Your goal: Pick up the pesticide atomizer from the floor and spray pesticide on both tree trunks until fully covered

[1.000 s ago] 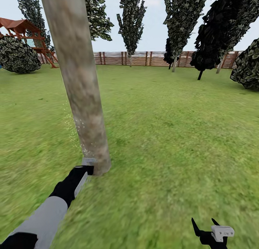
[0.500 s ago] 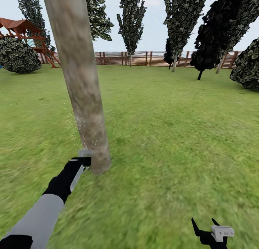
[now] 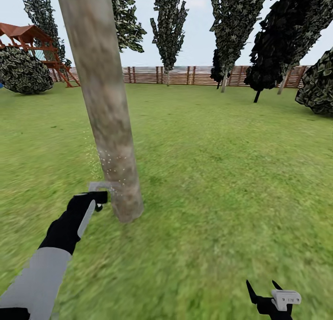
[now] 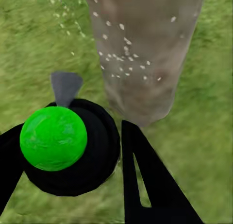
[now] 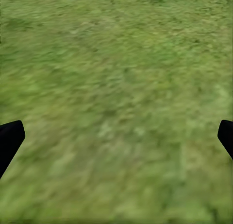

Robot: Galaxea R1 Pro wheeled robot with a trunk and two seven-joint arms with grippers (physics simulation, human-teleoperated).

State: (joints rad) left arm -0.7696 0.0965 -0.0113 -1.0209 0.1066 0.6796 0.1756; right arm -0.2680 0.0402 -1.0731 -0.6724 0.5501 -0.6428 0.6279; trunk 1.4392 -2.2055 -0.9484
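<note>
Risen beside the tree trunk [image 3: 111,139], left hand [image 4: 68,151] clamps the green-capped atomizer [image 4: 53,138].

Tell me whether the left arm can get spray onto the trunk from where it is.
Probably yes. The left gripper holds the atomizer right beside the trunk, near its base, with nothing between them, and white droplets already fleck the bark. The upper trunk looks harder to reach from this low pose.

Green lawn [image 3: 222,172] stretches to a far brown slatted fence [image 3: 185,75]. A red-roofed wooden play frame [image 3: 34,45] stands far left under pale sky.
</note>
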